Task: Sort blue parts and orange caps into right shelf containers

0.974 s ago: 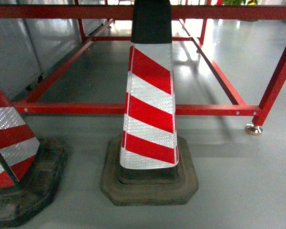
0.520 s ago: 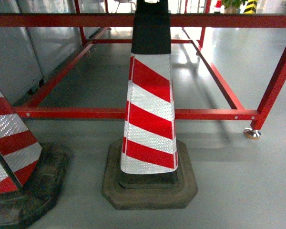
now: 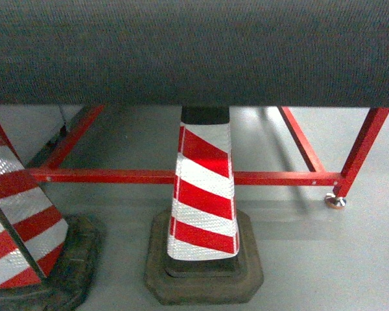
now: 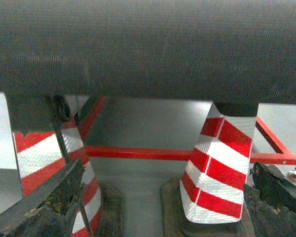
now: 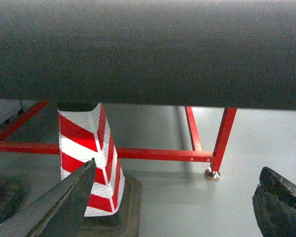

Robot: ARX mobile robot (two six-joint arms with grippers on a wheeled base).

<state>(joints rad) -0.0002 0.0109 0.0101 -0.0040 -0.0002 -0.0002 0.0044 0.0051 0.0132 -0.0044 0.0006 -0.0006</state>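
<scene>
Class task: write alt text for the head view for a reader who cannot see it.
A dark textured band fills the upper third. Below it, a red-and-white striped traffic cone stands on a grey floor before a red metal frame; a second striped cone shows at left.

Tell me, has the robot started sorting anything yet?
Nothing looks sorted: no blue parts, orange caps or bins are in view. Both sets of jaws, left gripper and right gripper, stand open and empty. The cameras see only striped traffic cones, a red frame and a dark textured surface overhead. All sorting remains.
</scene>
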